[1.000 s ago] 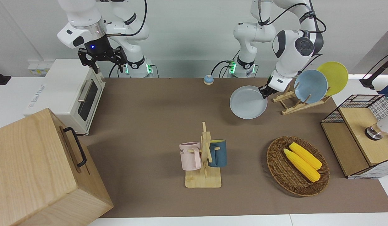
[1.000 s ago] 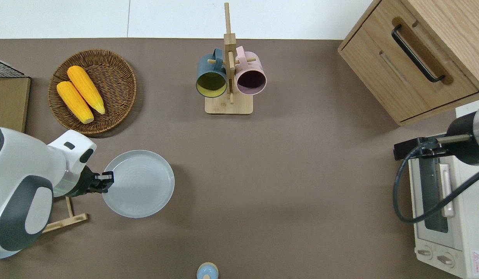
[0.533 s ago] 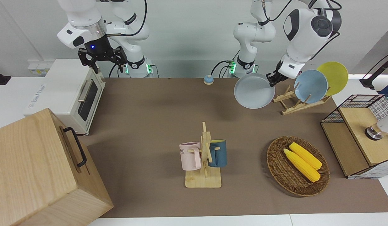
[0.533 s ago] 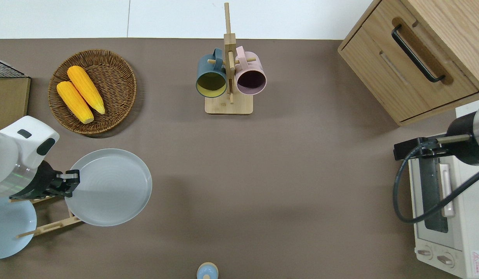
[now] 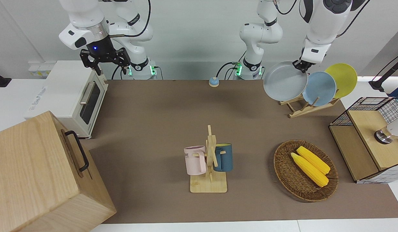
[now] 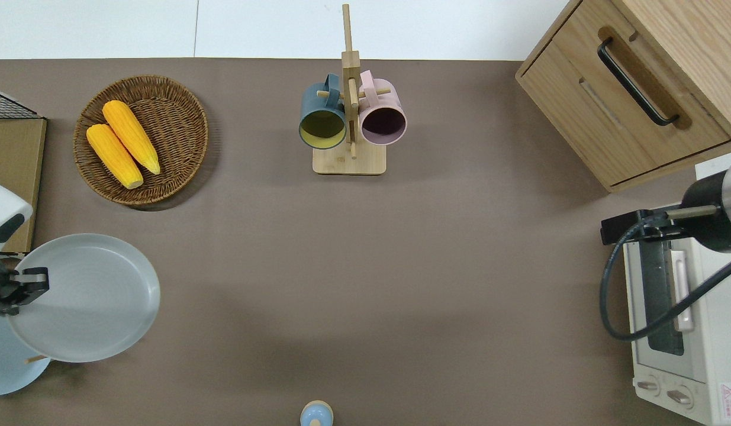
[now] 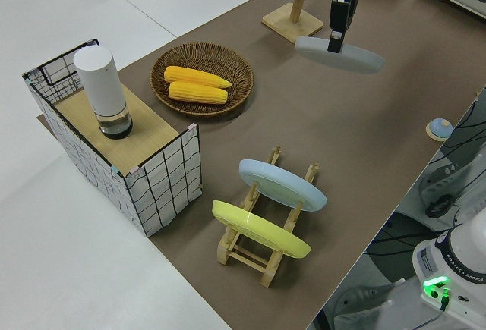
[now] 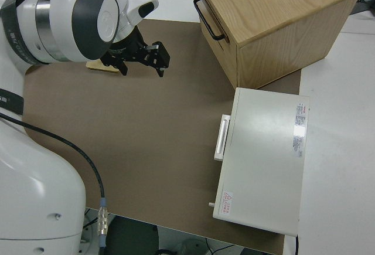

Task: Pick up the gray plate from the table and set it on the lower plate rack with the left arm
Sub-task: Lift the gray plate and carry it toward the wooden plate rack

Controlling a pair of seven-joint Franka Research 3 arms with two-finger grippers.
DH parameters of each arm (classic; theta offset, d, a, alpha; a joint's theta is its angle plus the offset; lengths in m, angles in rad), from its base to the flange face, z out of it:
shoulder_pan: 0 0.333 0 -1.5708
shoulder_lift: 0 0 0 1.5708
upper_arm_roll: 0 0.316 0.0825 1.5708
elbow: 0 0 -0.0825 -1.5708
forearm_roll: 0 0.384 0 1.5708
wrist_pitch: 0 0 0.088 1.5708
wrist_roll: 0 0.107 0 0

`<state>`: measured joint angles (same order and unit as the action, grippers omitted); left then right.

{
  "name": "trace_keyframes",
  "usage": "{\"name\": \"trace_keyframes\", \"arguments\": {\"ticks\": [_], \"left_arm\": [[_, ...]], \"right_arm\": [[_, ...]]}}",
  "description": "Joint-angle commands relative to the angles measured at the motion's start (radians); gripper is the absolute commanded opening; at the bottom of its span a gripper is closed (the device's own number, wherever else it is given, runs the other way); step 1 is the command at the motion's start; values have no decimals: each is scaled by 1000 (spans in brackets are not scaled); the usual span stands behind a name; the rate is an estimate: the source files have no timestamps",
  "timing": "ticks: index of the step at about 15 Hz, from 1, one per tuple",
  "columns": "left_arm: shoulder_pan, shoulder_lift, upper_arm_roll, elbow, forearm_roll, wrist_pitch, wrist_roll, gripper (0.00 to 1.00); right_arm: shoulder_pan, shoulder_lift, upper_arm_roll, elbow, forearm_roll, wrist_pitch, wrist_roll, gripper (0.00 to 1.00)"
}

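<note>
We noted the left gripper (image 5: 301,65) pinching the gray plate (image 5: 285,81) by its rim, airborne over the rack (image 5: 298,108), tilted presumably to match its slanted slots; right arm parked.

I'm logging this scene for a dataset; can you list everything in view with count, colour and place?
round pale gray plate: 1, held in the air over the rack's end
light-wood plate rack: 1, left arm's end
light-blue plate: 1, on rack
yellow plate: 1, on rack
wicker basket: 1, holding 2 yellow corn cobs
wooden mug stand: 1, pink and blue mugs
white toaster oven: 1
wooden cabinet: 1
left gripper: shut on plate rim
right gripper: parked, open
</note>
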<state>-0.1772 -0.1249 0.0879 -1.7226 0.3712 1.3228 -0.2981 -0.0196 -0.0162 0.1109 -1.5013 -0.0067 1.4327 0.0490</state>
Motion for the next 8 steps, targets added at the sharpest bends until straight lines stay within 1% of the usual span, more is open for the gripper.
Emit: {"name": "trace_keyframes", "arguments": {"ticks": [1,7,8], "left_arm": [[-10,7,-1,17,120,-39,8,0],[-7,14,1,8,181,-39,7,0],[-8,17,0,-5,207,-37,4,0]], "right_arm": [[-25,-2,18,7,19,-15,9,990],[-25,-2,18,7,19,-15,9,987],[-25,-2,18,7,19,-15,9,990]]}}
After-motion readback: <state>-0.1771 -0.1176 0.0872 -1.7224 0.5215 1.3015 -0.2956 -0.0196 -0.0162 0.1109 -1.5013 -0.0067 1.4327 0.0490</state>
